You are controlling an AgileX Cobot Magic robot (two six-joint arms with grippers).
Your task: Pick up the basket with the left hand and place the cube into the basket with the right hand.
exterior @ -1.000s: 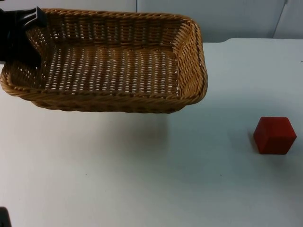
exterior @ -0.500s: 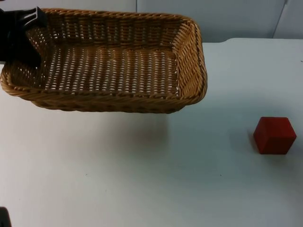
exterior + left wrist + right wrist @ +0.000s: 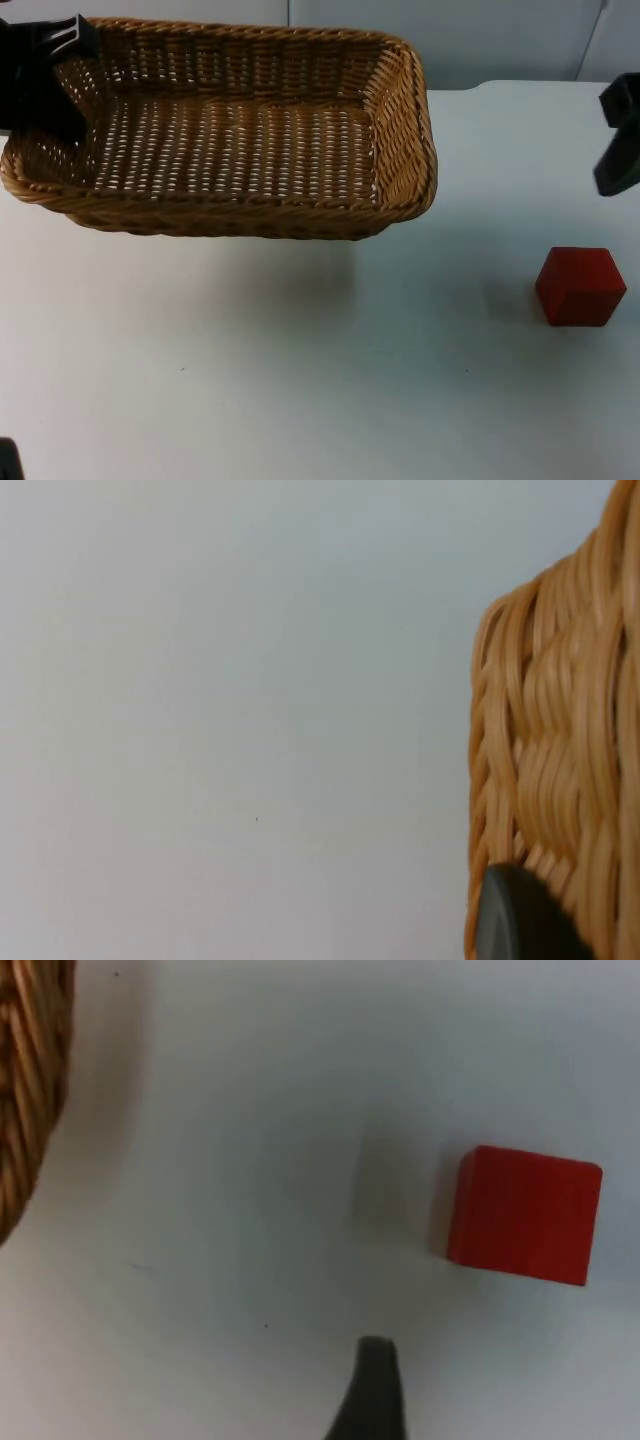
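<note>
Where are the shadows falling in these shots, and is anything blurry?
Top view: a soft shadow lies on the table under the raised basket. Right wrist view: a faint shadow sits beside the red cube. Left wrist view: the basket weave looks soft.

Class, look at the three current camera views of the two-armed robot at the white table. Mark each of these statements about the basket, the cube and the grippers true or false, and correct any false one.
1. The woven wicker basket is held off the table by the left gripper at its left end. True; its shadow lies apart below it.
2. The red cube lies inside the basket. False; it sits on the white table, to the right of the basket.
3. The right gripper is clamped on the cube. False; it is above and behind the cube, not touching it.
4. The basket holds nothing. True.
</note>
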